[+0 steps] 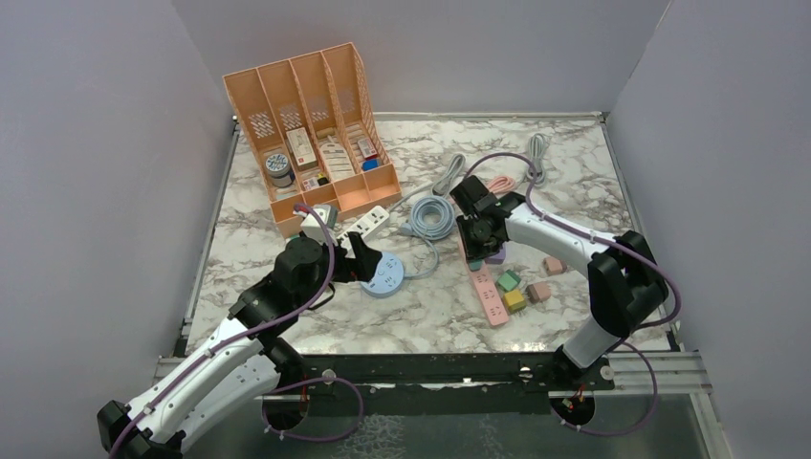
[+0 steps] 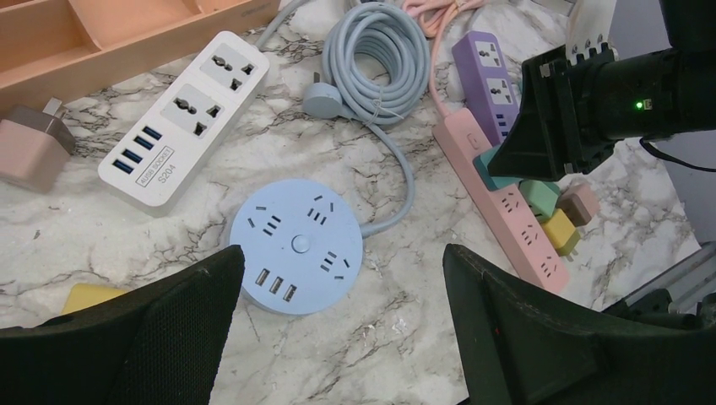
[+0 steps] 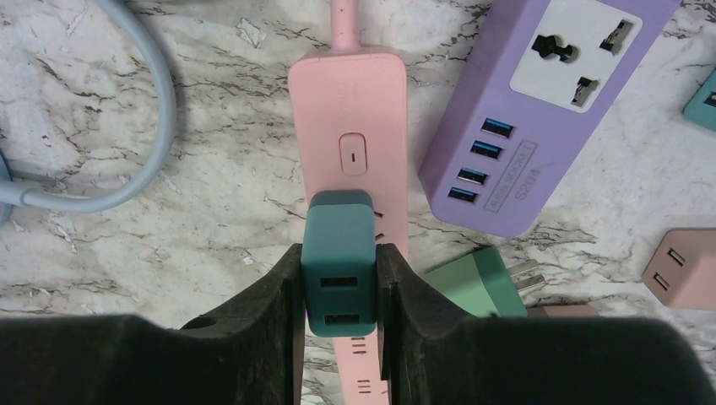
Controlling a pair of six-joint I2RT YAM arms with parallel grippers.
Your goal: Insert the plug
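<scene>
A teal plug (image 3: pixel 339 245), a USB charger block, stands upright on the pink power strip (image 3: pixel 350 110) just below its switch. My right gripper (image 3: pixel 339 255) is shut on its two sides. Its prongs are hidden, so I cannot tell how deep they sit. In the top view the right gripper (image 1: pixel 478 251) hangs over the far end of the pink strip (image 1: pixel 492 298). My left gripper (image 2: pixel 344 270) is open with nothing between its fingers, well above the table beside the round blue power hub (image 2: pixel 297 245).
A purple power strip (image 3: pixel 540 110) lies right of the pink one. Beside my right fingers are a green plug (image 3: pixel 477 283) and a pink adapter (image 3: pixel 682 268). A white strip (image 2: pixel 186 118), a coiled grey-blue cable (image 2: pixel 380 55) and an orange organizer (image 1: pixel 306 124) lie further left.
</scene>
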